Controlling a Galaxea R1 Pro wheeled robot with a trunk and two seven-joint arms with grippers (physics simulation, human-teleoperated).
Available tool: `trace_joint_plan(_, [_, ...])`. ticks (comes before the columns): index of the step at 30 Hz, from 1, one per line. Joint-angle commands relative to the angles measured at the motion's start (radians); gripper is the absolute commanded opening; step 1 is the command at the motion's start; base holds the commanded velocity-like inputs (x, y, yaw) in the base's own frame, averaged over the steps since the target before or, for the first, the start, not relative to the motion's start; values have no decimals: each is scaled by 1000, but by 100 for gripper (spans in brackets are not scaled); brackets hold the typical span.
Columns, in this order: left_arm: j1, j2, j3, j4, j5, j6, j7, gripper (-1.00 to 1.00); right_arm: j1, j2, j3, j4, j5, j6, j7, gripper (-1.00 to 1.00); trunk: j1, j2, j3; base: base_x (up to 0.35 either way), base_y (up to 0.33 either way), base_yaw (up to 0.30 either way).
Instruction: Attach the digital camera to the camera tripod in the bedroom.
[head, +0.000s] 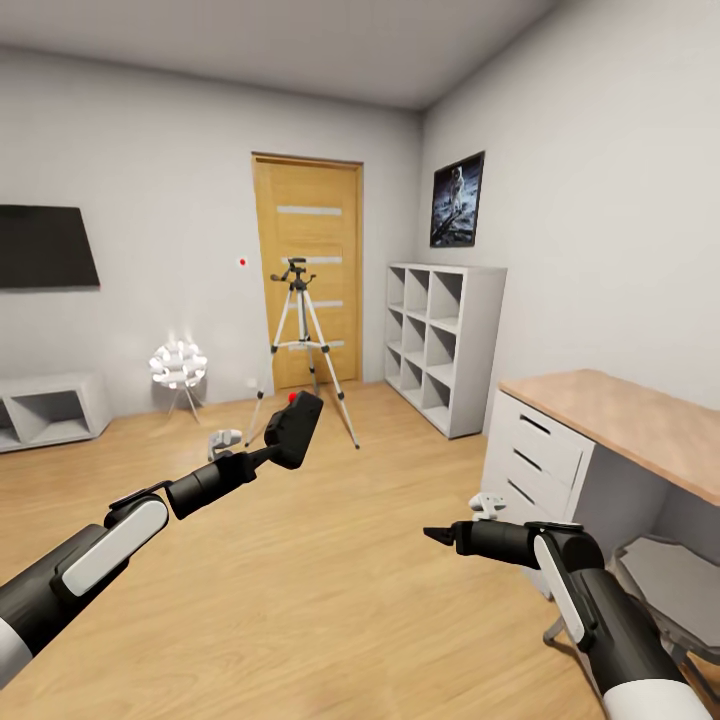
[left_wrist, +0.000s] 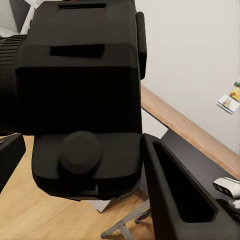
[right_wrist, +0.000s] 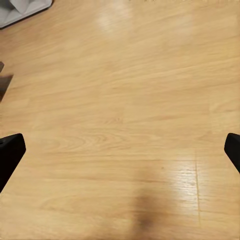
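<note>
Black blocky digital camera (head: 294, 428) clamped aloft in left gripper (head: 275, 448), well short of silver-legged camera tripod (head: 300, 350) by wooden door (head: 307, 270); right gripper (head: 437, 536) spread empty; attachment pending.

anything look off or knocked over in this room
Nothing stands out. The camera tripod stands upright on its three legs before the door, its head bare. The digital camera is held in the left gripper, above the floor. The picture hangs straight.
</note>
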Motion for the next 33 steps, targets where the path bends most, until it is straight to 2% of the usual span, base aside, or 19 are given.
trace_joint_plan(1, [-1,1,-2,0,8,4,-4,-100,-1,0,-1,0,-10,8,-3,100,-4,7,2,0,0,0])
trace_joint_plan(33, [-1,1,-3,1,7,4,-4,-100,-1,0,-1,0,-10,8,-5,100,-127,231,102,0,0,0])
